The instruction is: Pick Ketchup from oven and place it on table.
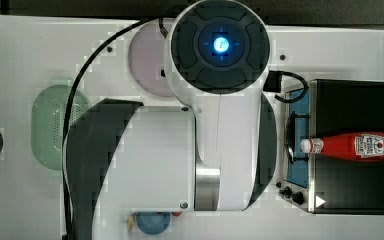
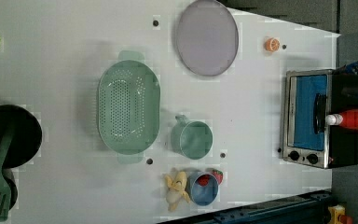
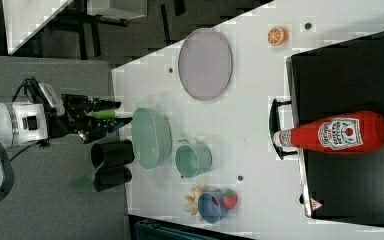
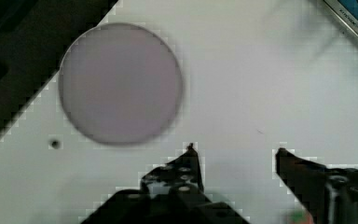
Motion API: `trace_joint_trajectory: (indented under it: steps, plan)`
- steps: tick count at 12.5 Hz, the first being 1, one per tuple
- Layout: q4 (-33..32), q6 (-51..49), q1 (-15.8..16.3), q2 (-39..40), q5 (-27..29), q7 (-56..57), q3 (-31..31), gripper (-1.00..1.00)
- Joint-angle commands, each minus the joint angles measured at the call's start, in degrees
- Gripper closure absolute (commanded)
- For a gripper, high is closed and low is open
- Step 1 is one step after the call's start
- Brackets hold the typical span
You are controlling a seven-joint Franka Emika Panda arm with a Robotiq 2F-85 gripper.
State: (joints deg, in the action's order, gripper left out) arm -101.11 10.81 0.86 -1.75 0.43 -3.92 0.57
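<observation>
White tabletop lies below; your gripper hangs with fingers apart, empty. Ketchup lies atop the toaster oven; approach from above, straddling its body crosswise.

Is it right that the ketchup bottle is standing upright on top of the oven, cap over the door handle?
Not upright. In the right view the ketchup bottle lies on its side on top of the oven, cap over the door handle.
</observation>
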Motion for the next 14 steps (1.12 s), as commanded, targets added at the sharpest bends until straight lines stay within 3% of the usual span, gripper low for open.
trace_joint_trajectory:
  steps: [1,3,7,14]
  plan:
    - [-11.2,-12.9,-2.0,-21.1,-0.8,1.5,0.8,-0.58]
    - [-11.2,-12.9,-2.0,-21.1,-0.8,1.5,1.0,-0.99]
    - [-11.2,-12.9,-2.9,-20.5,-0.9,1.5,4.9,-1.00]
    - [-11.1,-4.0,-4.1,-13.5,-0.9,1.5,20.5,-1.00]
